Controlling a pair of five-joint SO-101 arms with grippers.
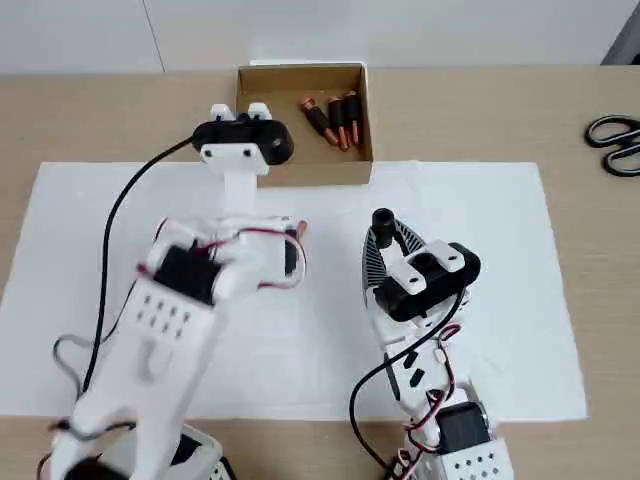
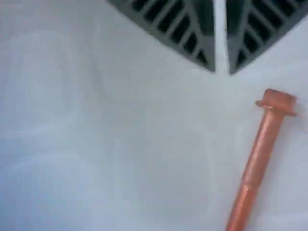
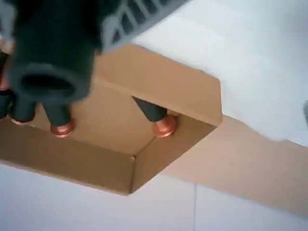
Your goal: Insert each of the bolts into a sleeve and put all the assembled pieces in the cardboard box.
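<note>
A copper bolt (image 2: 262, 154) lies flat on the white paper, just beside the tips of my left gripper (image 2: 221, 71), whose dark ribbed fingers (image 2: 192, 33) are shut with nothing between them. From above, only the bolt's end (image 1: 300, 229) peeks out beside the left arm. My right gripper (image 1: 385, 235) is shut on a black sleeve (image 1: 382, 218), held off the paper in front of the cardboard box (image 1: 318, 172). The sleeve's open end (image 3: 48, 72) faces the right wrist camera. Four assembled pieces (image 1: 335, 120) lie in the box (image 3: 159, 82), their copper heads (image 3: 164, 125) showing.
White paper (image 1: 500, 300) covers the middle of the wooden table. Scissors (image 1: 615, 140) lie at the far right edge. The left arm's black cable (image 1: 115, 220) runs over the paper's left part.
</note>
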